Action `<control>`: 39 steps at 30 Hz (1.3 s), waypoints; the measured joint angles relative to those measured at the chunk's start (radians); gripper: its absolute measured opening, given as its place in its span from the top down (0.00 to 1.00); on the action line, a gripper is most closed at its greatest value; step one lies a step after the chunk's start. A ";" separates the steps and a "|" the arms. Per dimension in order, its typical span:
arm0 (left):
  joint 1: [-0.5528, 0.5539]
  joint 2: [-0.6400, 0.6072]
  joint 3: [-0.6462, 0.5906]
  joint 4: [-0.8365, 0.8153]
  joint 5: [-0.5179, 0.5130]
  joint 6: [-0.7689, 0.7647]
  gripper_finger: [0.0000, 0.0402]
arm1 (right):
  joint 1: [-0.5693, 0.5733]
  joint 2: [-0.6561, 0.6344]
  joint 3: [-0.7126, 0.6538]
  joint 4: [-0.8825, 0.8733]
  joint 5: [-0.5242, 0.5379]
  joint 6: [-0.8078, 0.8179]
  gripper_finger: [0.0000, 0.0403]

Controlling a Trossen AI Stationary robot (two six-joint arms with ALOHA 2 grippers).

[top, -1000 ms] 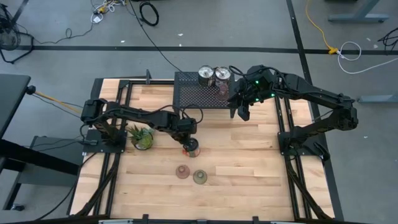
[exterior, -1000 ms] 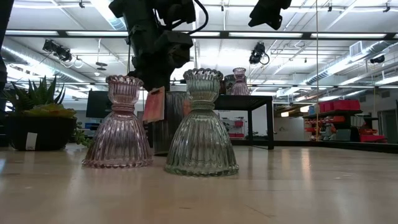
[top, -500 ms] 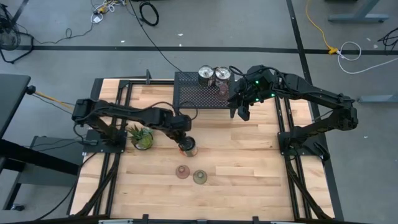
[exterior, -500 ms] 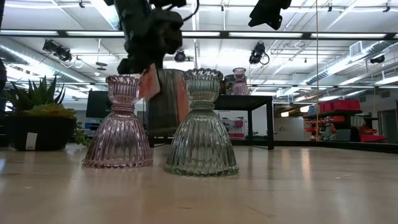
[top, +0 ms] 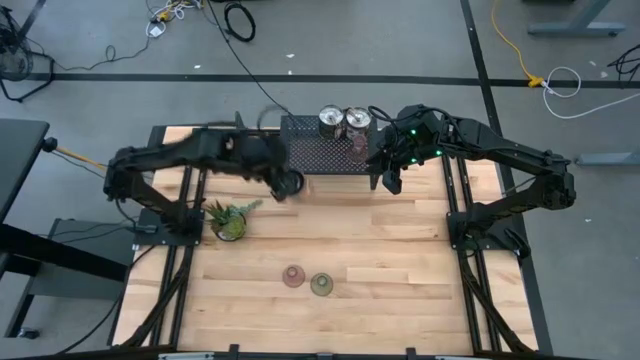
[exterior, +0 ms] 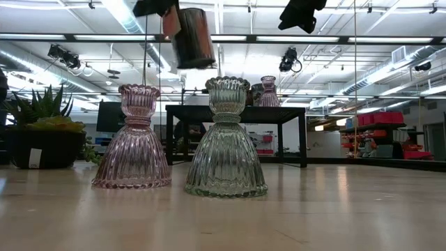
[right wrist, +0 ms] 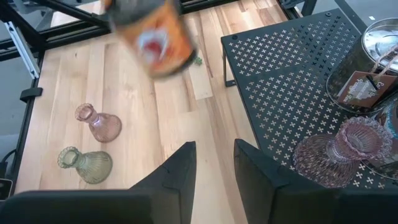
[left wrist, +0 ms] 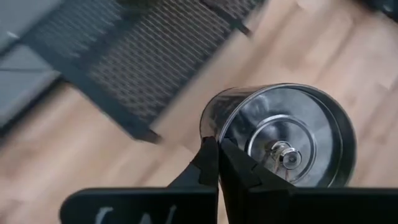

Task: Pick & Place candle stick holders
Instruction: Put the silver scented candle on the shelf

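Observation:
My left gripper is shut on a shiny silver tin holder with an orange-red mark, high above the table by the near left corner of the black mesh stand; the tin also shows in the low view. Two silver tins and a pinkish glass cup stand on the stand. A pinkish cup and an olive cup stand on their wide bases on the table. My right gripper is open and empty by the stand's right end. My left gripper pinches the tin's side wall at its open rim between its two fingers; one finger seems to be inside the tin and one outside. The tin is lifted clear of the table and hangs tilted below the fingers.
A small spiky potted plant stands at the table's left. The stand's near left part is bare mesh. The table's right half and near edge hold nothing but wood.
My left gripper has lifted the silver tin off the table, from just behind the two glass cups, and carried it up and toward the far edge to the stand's near left corner. The tin has tipped as it rose. The glass cups have stayed put.

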 joint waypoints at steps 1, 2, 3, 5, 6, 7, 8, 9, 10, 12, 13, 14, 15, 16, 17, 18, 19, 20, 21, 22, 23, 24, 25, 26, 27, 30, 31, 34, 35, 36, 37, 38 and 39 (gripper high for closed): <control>0.023 0.000 0.032 -0.026 -0.013 0.020 1.00 | 0.000 0.000 0.000 0.000 0.000 0.000 0.73; 0.049 0.000 0.061 -0.046 -0.023 0.041 1.00 | 0.000 0.000 0.000 0.000 0.000 0.000 0.73; 0.079 0.000 0.085 -0.062 -0.029 0.054 1.00 | 0.000 0.000 0.000 0.000 0.000 0.001 0.73; 0.147 0.000 0.119 -0.076 -0.034 0.084 1.00 | 0.000 0.000 0.000 0.000 0.000 0.005 0.73; 0.182 -0.001 0.124 -0.076 -0.033 0.102 1.00 | 0.000 0.000 0.000 0.000 0.000 0.006 0.73; 0.220 -0.001 0.125 -0.076 -0.024 0.121 1.00 | 0.000 0.000 0.000 0.000 0.000 0.008 0.73; 0.260 0.002 0.125 -0.075 -0.004 0.138 1.00 | 0.000 0.000 0.000 0.000 0.000 0.009 0.73; 0.296 0.009 0.125 -0.072 0.020 0.148 1.00 | 0.000 0.000 0.000 0.000 0.000 0.009 0.73; 0.328 0.018 0.125 -0.068 0.043 0.153 1.00 | 0.000 0.000 0.000 0.000 0.000 0.009 0.73; 0.389 0.039 0.125 -0.056 0.087 0.180 1.00 | 0.000 0.000 0.000 0.002 0.000 0.010 0.73; 0.412 0.050 0.125 -0.051 0.108 0.197 1.00 | 0.000 0.000 0.000 0.003 0.000 0.010 0.73; 0.432 0.061 0.125 -0.045 0.122 0.208 1.00 | 0.000 0.000 0.000 0.003 0.000 0.010 0.73; 0.451 0.072 0.125 -0.032 0.132 0.220 1.00 | 0.000 0.000 0.000 0.003 0.000 0.010 0.73; 0.468 0.085 0.125 -0.016 0.137 0.229 1.00 | 0.000 0.000 0.000 0.003 0.000 0.010 0.73; 0.482 0.098 0.125 0.000 0.141 0.241 1.00 | 0.000 0.000 0.000 0.003 0.000 0.010 0.73; 0.493 0.110 0.125 0.009 0.150 0.249 1.00 | 0.000 0.000 0.000 0.003 0.000 0.010 0.73; 0.507 0.123 0.125 0.015 0.165 0.254 1.00 | 0.000 0.000 0.000 0.003 0.000 0.010 0.73; 0.518 0.135 0.125 0.024 0.189 0.259 1.00 | 0.000 0.000 0.000 0.005 0.000 0.010 0.73; 0.527 0.146 0.124 0.035 0.208 0.266 1.00 | 0.000 0.000 0.000 0.006 0.000 0.010 0.73; 0.534 0.158 0.124 0.051 0.215 0.274 1.00 | 0.000 0.000 0.000 0.006 0.000 0.010 0.73; 0.540 0.169 0.124 0.062 0.214 0.281 1.00 | 0.000 0.000 0.000 0.007 0.000 0.010 0.73; 0.548 0.181 0.124 0.068 0.210 0.284 1.00 | 0.000 0.000 0.000 0.008 0.000 0.010 0.73; 0.555 0.192 0.124 0.068 0.212 0.284 1.00 | 0.000 0.000 0.000 0.008 0.000 0.009 0.73; 0.562 0.203 0.124 0.073 0.219 0.285 1.00 | 0.000 0.000 0.000 0.008 0.000 0.007 0.73; 0.568 0.212 0.124 0.082 0.225 0.287 1.00 | 0.000 0.000 0.000 0.009 0.000 0.005 0.73; 0.581 0.233 0.124 0.117 0.235 0.286 1.00 | 0.000 0.000 0.000 0.010 0.000 0.002 0.73; 0.584 0.237 0.124 0.122 0.236 0.286 1.00 | 0.000 0.000 0.000 0.009 0.000 0.002 0.73; 0.588 0.245 0.124 0.160 0.236 0.286 1.00 | 0.000 0.000 0.000 0.009 0.000 0.002 0.73; 0.593 0.247 0.124 0.176 0.237 0.284 1.00 | 0.000 0.000 0.000 0.009 0.000 0.002 0.73; 0.596 0.247 0.124 0.185 0.238 0.284 1.00 | 0.000 0.000 0.000 0.009 0.000 0.002 0.73; 0.598 0.247 0.124 0.190 0.241 0.283 1.00 | 0.000 0.000 0.000 0.009 0.000 0.002 0.73; 0.601 0.247 0.124 0.196 0.246 0.277 1.00 | 0.000 0.000 0.000 0.010 0.000 0.002 0.73; 0.605 0.247 0.124 0.209 0.253 0.275 1.00 | 0.000 0.000 0.000 0.010 0.000 0.002 0.73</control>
